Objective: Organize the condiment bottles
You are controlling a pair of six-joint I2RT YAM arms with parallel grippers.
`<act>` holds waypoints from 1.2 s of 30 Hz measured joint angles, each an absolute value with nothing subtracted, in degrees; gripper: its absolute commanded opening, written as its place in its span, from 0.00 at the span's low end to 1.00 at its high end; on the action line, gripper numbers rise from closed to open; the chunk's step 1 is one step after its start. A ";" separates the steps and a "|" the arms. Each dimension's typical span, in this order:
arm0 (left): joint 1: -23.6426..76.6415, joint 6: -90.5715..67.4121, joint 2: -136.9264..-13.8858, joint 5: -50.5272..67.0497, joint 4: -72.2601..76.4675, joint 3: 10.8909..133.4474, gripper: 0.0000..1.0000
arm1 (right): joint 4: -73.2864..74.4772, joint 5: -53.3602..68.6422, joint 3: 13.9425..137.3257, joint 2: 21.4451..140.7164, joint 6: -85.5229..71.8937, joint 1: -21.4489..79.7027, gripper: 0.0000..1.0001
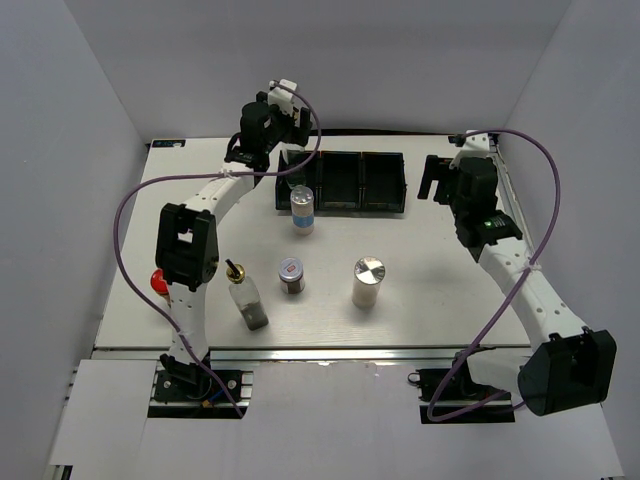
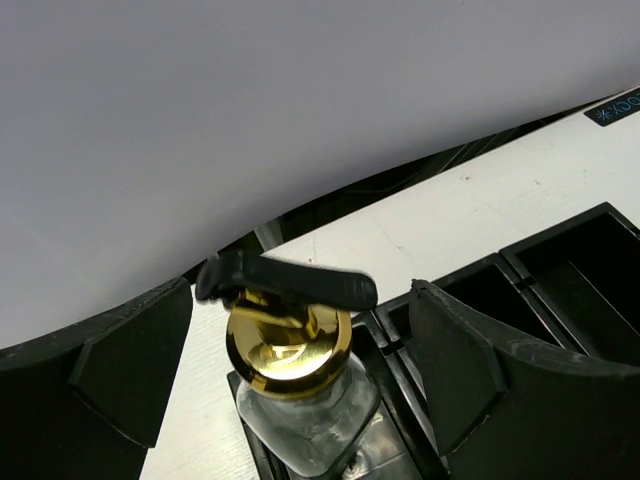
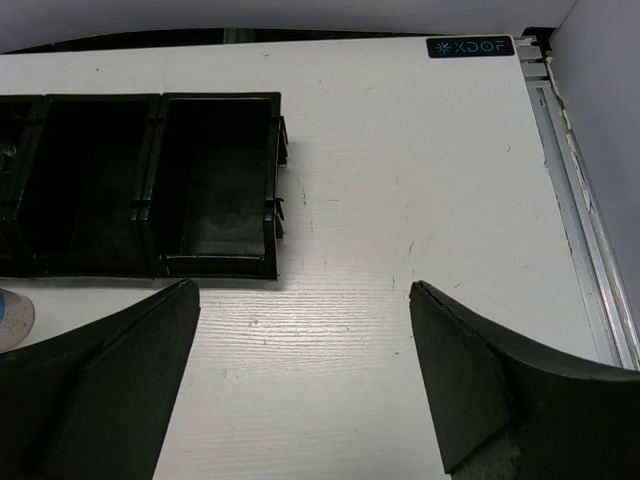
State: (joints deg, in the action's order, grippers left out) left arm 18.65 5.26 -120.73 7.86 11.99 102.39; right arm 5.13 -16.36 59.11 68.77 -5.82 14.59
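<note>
From above, a cruet [image 1: 245, 297], small brown jar [image 1: 291, 275], white cylinder [image 1: 367, 283] and blue-labelled shaker [image 1: 302, 210] stand on the tabletop [image 1: 440, 290] near the black tray [image 1: 360, 182]

Left wrist: left tool [image 2: 300, 320] released, fingers spread either side of a second cruet [image 2: 290, 345] in the tray's end compartment

Right wrist: right tool [image 3: 305, 340] released over the tabletop

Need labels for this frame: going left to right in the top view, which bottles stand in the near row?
In order: red-capped jar → glass cruet → small brown jar → white silver-lidded cylinder. The blue-labelled shaker is left out: farther back, overlapping the brown jar's position.
</note>
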 measured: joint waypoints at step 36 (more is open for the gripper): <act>26.61 -19.81 -55.88 -17.93 -27.51 73.67 0.98 | 7.60 -3.97 58.19 61.49 -9.02 14.57 0.90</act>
